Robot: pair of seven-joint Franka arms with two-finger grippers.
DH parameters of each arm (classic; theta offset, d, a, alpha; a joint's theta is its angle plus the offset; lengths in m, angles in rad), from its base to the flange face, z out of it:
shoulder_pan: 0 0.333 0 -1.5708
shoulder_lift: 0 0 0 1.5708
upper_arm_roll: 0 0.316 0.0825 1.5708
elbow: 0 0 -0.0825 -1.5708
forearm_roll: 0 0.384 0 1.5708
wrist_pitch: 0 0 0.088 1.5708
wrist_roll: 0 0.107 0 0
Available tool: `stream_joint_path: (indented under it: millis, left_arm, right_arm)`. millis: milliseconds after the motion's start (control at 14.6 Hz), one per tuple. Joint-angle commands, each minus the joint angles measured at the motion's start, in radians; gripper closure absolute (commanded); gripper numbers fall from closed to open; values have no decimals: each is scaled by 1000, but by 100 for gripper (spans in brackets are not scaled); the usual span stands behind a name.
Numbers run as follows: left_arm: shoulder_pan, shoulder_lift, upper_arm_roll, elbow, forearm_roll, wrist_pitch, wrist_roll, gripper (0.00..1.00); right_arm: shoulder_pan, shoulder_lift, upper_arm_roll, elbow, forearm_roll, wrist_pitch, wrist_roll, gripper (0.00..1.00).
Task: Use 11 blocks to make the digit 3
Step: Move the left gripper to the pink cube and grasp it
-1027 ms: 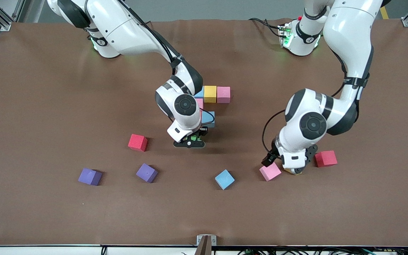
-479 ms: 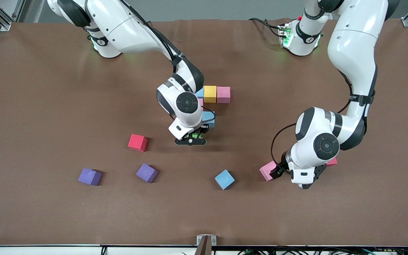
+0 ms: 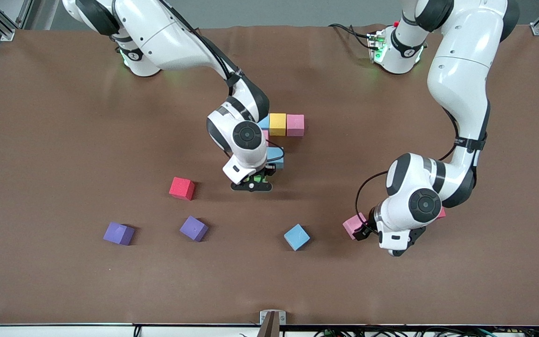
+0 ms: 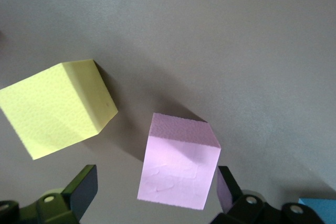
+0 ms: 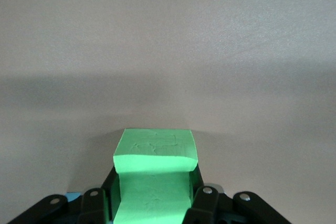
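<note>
Nearest the camera lie two purple foam cubes [image 3: 119,233] [image 3: 193,228], a loose blue foam cube [image 3: 296,237] and a loose pink foam cube [image 3: 353,225]. The left end effector [image 4: 156,190] hangs over that pink cube with its fingers apart. It is probably lining up to grasp it, though its height is hard to judge. A yellow foam cube [image 4: 58,108] sits just beside the pink cube.

Farther off, a red foam cube [image 3: 181,188] waits on the counter [image 3: 63,140]. The right end effector [image 3: 251,183] is clamped on a green foam cube [image 5: 153,166], low beside the unfinished digit 3 [image 3: 277,124], presumably to add it to the figure.

Since a second ago the left arm has swung nearer the camera, now covering most of a second red cube [image 3: 441,214]. The right arm has barely shifted.
</note>
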State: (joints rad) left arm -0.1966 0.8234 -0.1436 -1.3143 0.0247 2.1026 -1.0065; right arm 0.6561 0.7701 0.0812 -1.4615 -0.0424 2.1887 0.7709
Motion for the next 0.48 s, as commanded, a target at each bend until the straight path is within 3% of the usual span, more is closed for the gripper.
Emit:
stream_joint_path:
  millis: [0,411]
  left_arm:
    - [-7,42,-1,64,8,-16,14,0]
    - [-6,69,-5,63,4,45,16,0]
  right_arm:
    - [11,-35,-1,-52,18,5,14,99]
    - [11,-32,-1,-51,18,6,13,85]
